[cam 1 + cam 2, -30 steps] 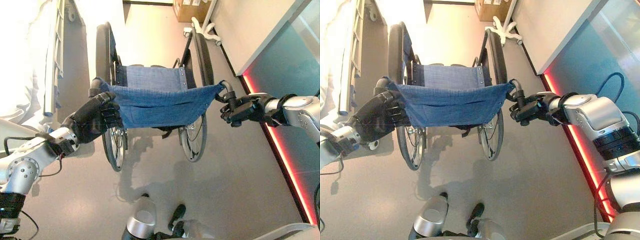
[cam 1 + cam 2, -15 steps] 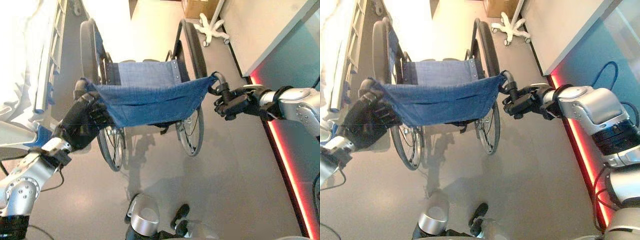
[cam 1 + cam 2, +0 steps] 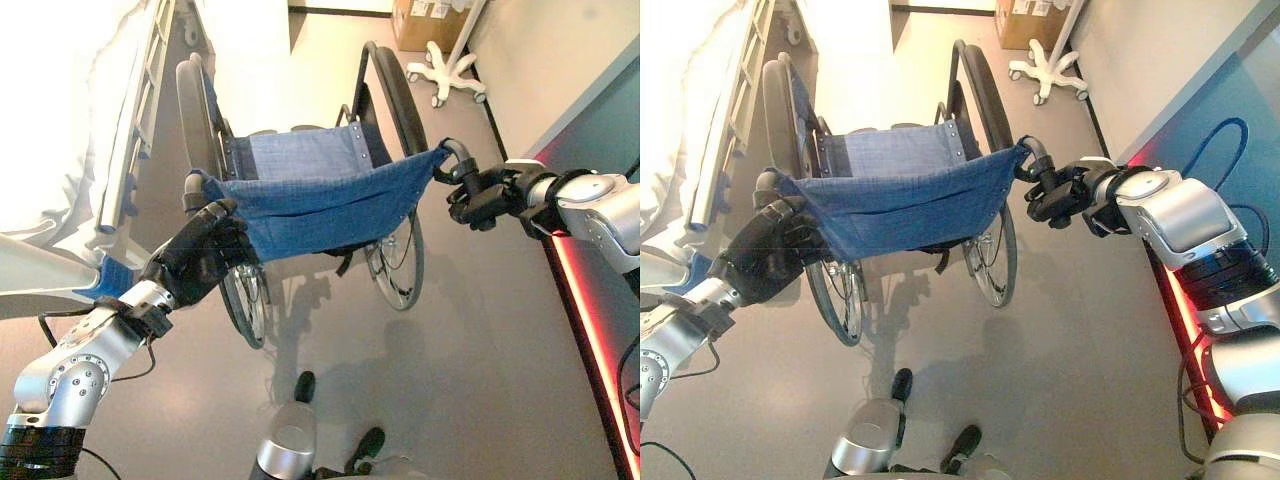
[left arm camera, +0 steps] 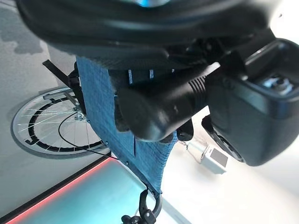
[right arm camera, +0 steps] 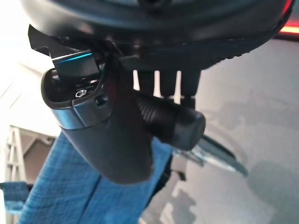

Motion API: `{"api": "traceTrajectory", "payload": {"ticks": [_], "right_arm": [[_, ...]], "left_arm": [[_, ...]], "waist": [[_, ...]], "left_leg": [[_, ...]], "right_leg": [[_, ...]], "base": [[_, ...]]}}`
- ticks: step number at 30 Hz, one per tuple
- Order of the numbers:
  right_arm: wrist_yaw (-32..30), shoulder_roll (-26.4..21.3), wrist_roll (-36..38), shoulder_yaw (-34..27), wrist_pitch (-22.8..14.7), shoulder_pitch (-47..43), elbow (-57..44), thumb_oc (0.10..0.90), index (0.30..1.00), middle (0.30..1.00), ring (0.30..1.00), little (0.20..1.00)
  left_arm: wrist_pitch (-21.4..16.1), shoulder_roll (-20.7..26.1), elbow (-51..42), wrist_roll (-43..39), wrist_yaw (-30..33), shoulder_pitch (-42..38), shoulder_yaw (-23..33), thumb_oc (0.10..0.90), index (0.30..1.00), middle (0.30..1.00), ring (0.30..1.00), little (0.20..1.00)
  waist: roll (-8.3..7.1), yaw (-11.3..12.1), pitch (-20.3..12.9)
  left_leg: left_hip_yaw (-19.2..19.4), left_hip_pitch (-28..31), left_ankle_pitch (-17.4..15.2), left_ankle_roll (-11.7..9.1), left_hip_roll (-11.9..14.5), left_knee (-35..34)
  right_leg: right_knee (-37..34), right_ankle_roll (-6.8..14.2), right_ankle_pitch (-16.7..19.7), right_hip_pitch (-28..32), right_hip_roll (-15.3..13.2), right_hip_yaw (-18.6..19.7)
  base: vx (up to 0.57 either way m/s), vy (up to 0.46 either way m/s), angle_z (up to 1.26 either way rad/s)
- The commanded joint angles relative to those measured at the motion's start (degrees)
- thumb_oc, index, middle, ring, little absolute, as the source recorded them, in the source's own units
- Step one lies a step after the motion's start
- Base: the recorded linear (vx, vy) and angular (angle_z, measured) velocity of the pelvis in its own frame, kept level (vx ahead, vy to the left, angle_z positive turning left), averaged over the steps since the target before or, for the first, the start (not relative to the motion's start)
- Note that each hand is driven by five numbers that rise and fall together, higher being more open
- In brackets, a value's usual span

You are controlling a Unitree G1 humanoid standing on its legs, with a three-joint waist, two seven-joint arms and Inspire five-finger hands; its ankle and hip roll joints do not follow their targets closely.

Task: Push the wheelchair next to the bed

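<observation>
The bed [image 3: 60, 120] is cut off at 9 o'clock. The wheelchair [image 3: 310, 200] footrests show just past its seat's front edge. The cardboard box [image 3: 425, 10] is cut off at 12 o'clock.

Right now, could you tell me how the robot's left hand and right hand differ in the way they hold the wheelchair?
The left hand is on the push handle on the bed side; the right hand holds the handle on the side of the red-lit wall. The left arm is bent, rising from below; the right arm reaches in sideways, nearly level. Both hands have fingers curled round a handle of the wheelchair.
</observation>
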Motion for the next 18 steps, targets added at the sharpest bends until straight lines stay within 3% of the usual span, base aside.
{"api": "traceTrajectory", "payload": {"ticks": [1,3,6,7,9,10,11,13,14,16,18], "right_arm": [[2.7,3.1,-2.6,0.6,-8.4,-4.4,-1.9,0.400,0.300,0.300,0.300,0.300],[3.5,2.4,-1.5,0.6,-9.2,-4.6,-1.7,0.400,0.300,0.300,0.300,0.300],[4.5,0.7,0.8,1.3,-11.2,-5.3,-0.8,0.400,0.300,0.300,0.300,0.300],[5.2,0.1,1.8,1.3,-12.4,-5.1,-0.2,0.400,0.300,0.300,0.300,0.300],[6.7,-0.9,2.2,0.1,-13.6,-3.8,-0.5,0.400,0.300,0.300,0.300,0.300],[7.4,-1.9,2.1,-0.6,-13.7,-3.0,-1.3,0.400,0.300,0.300,0.300,0.300],[8.4,-3.2,1.3,-1.7,-13.5,-1.7,-2.8,0.400,0.300,0.300,0.300,0.300],[9.9,-5.2,0.8,-3.1,-13.7,-0.4,-4.0,0.400,0.300,0.300,0.300,0.300],[10.8,-7.5,1.1,-3.4,-14.7,0.1,-4.2,0.400,0.300,0.300,0.300,0.300],[10.7,-9.1,1.9,-3.2,-15.6,0.2,-4.3,0.400,0.300,0.300,0.300,0.300],[9.2,-9.4,3.4,-3.0,-15.9,0.1,-5.1,0.400,0.300,0.300,0.300,0.300]], "left_arm": [[-10.8,1.9,-7.3,-5.2,-6.1,-6.8,-0.5,0.400,0.300,0.300,0.300,0.300],[-9.6,3.0,-6.5,-4.9,-6.4,-6.6,1.3,0.400,0.300,0.300,0.300,0.300],[-9.4,5.7,-5.1,-6.0,-6.2,-7.5,2.5,0.400,0.300,0.300,0.300,0.300],[-9.4,6.7,-4.5,-5.6,-6.4,-7.9,2.8,0.400,0.300,0.300,0.300,0.300],[-8.8,8.5,-3.0,-7.4,-5.6,-8.4,3.2,0.400,0.300,0.300,0.300,0.300],[-8.4,9.9,-1.9,-8.9,-5.3,-8.9,3.2,0.400,0.300,0.300,0.300,0.300],[-8.3,11.2,-0.2,-10.5,-5.0,-9.8,3.0,0.400,0.300,0.300,0.300,0.300],[-9.0,12.4,1.0,-12.1,-4.5,-11.0,1.9,0.400,0.300,0.300,0.300,0.300],[-10.3,12.2,2.1,-12.5,-5.1,-11.8,0.7,0.400,0.300,0.300,0.300,0.300],[-11.6,12.0,2.3,-12.2,-5.5,-12.4,-0.5,0.400,0.300,0.300,0.300,0.300],[-12.2,12.0,2.3,-10.5,-6.0,-12.8,-0.6,0.400,0.300,0.300,0.300,0.300]], "waist": [[0.10,1.2,-17.7],[-1.66,1.7,-17.9],[-2.49,2.0,-18.1],[-2.55,1.8,-18.0],[-2.59,0.6,-17.9],[-2.42,-0.2,-17.8],[-1.62,-1.4,-17.6],[-0.39,-2.8,-17.1],[0.64,-4.0,-16.6],[1.70,-5.5,-16.3],[1.95,-7.1,-15.5]], "left_leg": [[0.9,-4.2,3.6,-1.4,-7.6,-5.2],[-0.4,-2.9,1.9,0.8,-9.7,-4.8],[-2.2,-2.0,1.3,1.7,-10.1,-5.0],[-3.3,-1.7,1.1,1.7,-9.7,-4.6],[-4.6,-1.8,0.6,1.2,-9.3,-3.3],[-5.1,-2.1,0.4,0.8,-9.2,-2.0],[-6.0,-2.9,0.3,-0.2,-8.6,0.4],[-8.2,-3.9,0.5,-1.8,-7.5,3.3],[-11.2,-3.4,-0.4,-2.5,-7.1,4.9],[-13.5,-1.2,-2.6,-2.6,-6.4,4.3],[-14.6,2.7,-5.8,-2.4,-4.5,2.7]], "right_leg": [[13.7,-0.4,-1.4,1.4,7.7,0.7],[21.5,3.4,5.4,-0.1,7.6,1.9],[31.4,7.8,13.5,-2.0,9.3,3.9],[34.6,8.2,16.1,-3.5,10.0,5.5],[33.6,8.2,14.3,-5.4,8.7,8.4],[31.0,7.7,11.7,-5.1,7.3,8.7],[24.1,5.3,6.4,-4.9,5.1,9.4],[16.9,2.4,1.6,-4.5,3.7,10.1],[9.6,1.1,1.2,-5.8,1.3,12.1],[5.9,1.8,3.5,-7.9,-0.7,13.8],[5.4,4.5,10.3,-14.1,-4.6,15.2]], "base": [[0.42,-0.007,-0.07],[0.44,0.059,0.00],[0.35,0.026,-0.08],[0.33,-0.071,0.11],[0.34,-0.071,0.42],[0.33,-0.065,0.43],[0.30,-0.066,0.35],[0.31,-0.092,0.31],[0.38,-0.126,0.26],[0.33,-0.133,0.27],[0.39,-0.249,0.97]]}}
